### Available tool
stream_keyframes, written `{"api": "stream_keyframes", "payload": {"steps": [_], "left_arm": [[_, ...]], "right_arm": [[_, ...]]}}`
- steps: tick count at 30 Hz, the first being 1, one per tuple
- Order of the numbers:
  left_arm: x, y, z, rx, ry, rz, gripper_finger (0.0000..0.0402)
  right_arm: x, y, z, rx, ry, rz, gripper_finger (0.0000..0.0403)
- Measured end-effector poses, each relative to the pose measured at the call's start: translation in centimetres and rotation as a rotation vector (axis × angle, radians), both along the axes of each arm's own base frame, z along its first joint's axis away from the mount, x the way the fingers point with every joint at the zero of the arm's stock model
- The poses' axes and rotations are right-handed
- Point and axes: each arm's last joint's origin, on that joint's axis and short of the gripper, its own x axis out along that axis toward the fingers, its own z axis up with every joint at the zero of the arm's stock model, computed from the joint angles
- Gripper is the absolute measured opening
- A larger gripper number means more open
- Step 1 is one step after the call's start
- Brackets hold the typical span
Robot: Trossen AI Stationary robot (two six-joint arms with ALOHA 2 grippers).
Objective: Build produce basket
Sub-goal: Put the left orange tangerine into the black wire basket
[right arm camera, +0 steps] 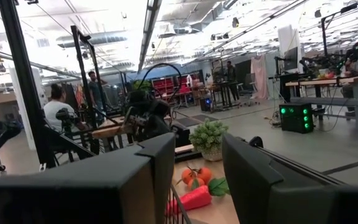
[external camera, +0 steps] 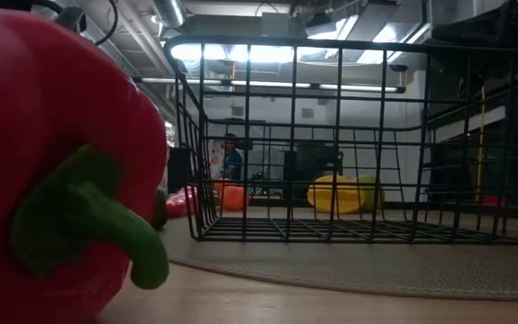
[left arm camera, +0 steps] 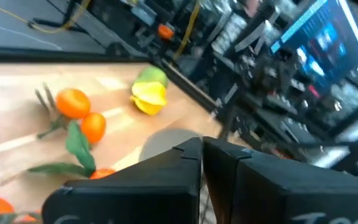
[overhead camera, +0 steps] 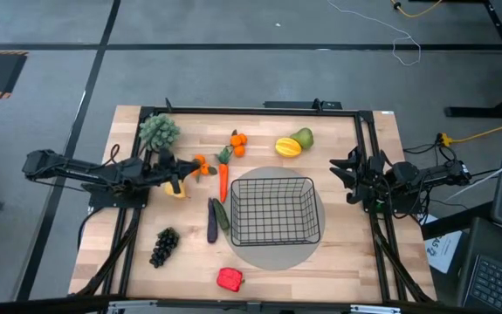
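Two grippers noted: left gripper [overhead camera: 183, 177] held over the table's left side near an orange cluster [overhead camera: 202, 166], fingers closed, nothing gripped; right gripper [overhead camera: 342, 173] parked open beside the empty basket [overhead camera: 274, 210].

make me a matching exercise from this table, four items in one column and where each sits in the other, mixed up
Items:
1. red pepper
2. dark grapes
3. yellow fruit
4. basket

Places (high view):
A. far side of the table, beside the green fruit
B. on the grey round disc
C. near edge, below the basket
D. near-left part of the table, left of the eggplant

Pairs: 1-C, 2-D, 3-A, 4-B
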Motion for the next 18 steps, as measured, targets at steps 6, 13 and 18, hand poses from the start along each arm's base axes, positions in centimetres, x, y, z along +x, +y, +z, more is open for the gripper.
{"api": "stream_keyframes", "payload": {"steps": [6,13,18], "left_arm": [[0.4,0.0,-0.1,-0.018,0.014,0.007,0.0003],[1.9,-0.9,2.2,0.04,0.011,-0.078,0.0002],[3.9,-1.8,4.6,0.22,0.083,-0.113,0.0001]], "right_arm": [[0.0,0.0,0.0,-0.001,0.005,0.0,0.0131],[0.0,0.0,-0.1,-0.004,0.013,0.0,0.0131],[0.0,0.0,-0.1,-0.006,0.015,-0.001,0.0131]]}}
